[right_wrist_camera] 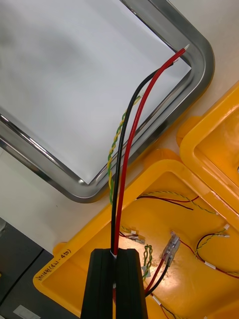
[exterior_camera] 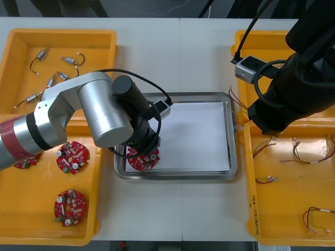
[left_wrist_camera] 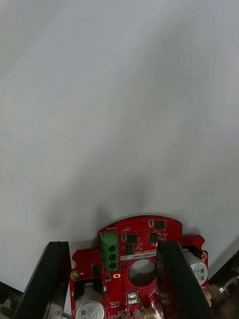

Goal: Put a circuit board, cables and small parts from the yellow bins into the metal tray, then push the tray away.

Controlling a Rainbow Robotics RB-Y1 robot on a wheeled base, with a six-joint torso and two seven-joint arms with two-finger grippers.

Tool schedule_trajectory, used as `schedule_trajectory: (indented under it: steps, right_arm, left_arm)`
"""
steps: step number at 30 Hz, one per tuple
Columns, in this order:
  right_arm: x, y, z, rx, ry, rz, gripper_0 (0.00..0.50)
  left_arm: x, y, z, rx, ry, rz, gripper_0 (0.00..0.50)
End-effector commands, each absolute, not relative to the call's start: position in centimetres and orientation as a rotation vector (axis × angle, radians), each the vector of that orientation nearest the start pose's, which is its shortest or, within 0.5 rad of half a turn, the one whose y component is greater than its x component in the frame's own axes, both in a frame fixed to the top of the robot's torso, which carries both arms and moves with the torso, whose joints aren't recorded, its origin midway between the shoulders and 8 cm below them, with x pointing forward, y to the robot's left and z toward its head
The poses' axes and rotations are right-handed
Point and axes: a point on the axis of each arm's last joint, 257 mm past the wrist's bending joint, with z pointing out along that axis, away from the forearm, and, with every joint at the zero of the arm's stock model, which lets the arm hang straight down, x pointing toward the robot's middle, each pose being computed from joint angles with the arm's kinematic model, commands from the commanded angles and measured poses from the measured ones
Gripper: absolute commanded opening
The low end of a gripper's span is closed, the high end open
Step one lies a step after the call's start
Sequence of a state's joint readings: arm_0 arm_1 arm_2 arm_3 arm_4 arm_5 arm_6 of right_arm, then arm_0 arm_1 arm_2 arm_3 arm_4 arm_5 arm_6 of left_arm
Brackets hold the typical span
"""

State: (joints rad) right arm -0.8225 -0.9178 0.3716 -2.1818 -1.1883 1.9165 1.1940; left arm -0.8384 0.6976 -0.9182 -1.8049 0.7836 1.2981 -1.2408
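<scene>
A round red circuit board [exterior_camera: 142,159] lies on the white inside of the metal tray [exterior_camera: 226,99], in its near left corner. My left gripper [left_wrist_camera: 112,244] is low over it and open, with the board [left_wrist_camera: 134,239] flat beneath and between the fingers. My right gripper [right_wrist_camera: 118,253] hangs over the near right yellow bin [right_wrist_camera: 199,209], shut on a red and black cable [right_wrist_camera: 149,84]. A twisted yellow-green strand runs beside that cable. The cable's free end reaches over the tray's corner [right_wrist_camera: 199,55].
The far left bin [exterior_camera: 21,42] holds small metal parts [exterior_camera: 70,61]. The near left bin [exterior_camera: 15,209] holds more boards [exterior_camera: 69,205]. Loose cables [exterior_camera: 314,218] lie in the near right bin [exterior_camera: 293,209]. The right arm hides most of the far right bin [exterior_camera: 246,39].
</scene>
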Motion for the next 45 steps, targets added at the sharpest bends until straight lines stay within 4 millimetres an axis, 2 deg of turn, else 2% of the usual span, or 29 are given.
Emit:
schedule_trajectory:
  steps: [1,4,10,19,25,29,35,39,42,45]
  right_arm:
    - [38.7,-17.5,-9.7,-1.072,2.540,-0.075,0.000]
    - [38.7,-17.5,-9.7,-1.072,2.540,-0.075,0.000]
    - [38.5,-17.4,-9.8,-1.083,2.543,-0.066,0.000]
    - [38.0,-16.0,-9.8,-1.150,2.510,-0.038,0.000]
    - [38.0,-13.6,-9.8,-1.258,2.444,-0.063,0.000]
    - [38.3,-12.1,-10.1,-1.327,2.395,-0.114,0.000]
    - [38.3,-9.7,-11.5,-1.441,2.343,-0.156,0.000]
    - [38.6,-8.8,-12.5,-1.579,2.275,-0.198,0.000]
    - [38.8,-8.5,-13.0,-1.659,2.243,-0.200,0.000]
    - [39.0,-8.1,-13.4,-1.723,2.212,-0.198,0.000]
  left_arm:
    - [46.2,4.6,-24.3,0.911,2.439,-0.103,0.500]
    - [46.5,4.7,-23.5,0.878,2.446,-0.122,0.500]
    - [47.1,5.5,-20.3,0.780,2.486,-0.176,0.500]
    - [47.1,8.0,-15.7,0.692,2.515,-0.145,0.500]
    - [47.0,10.6,-12.4,0.620,2.535,-0.118,0.500]
    - [47.0,13.0,-10.3,0.558,2.550,-0.089,0.500]
    - [46.7,17.2,-7.9,0.457,2.580,-0.021,0.500]
    - [47.4,19.2,-6.3,0.380,2.557,-0.023,0.500]
    - [47.7,20.9,-5.9,0.313,2.551,-0.037,0.500]
    - [47.6,22.6,-6.3,0.265,2.563,-0.040,0.500]
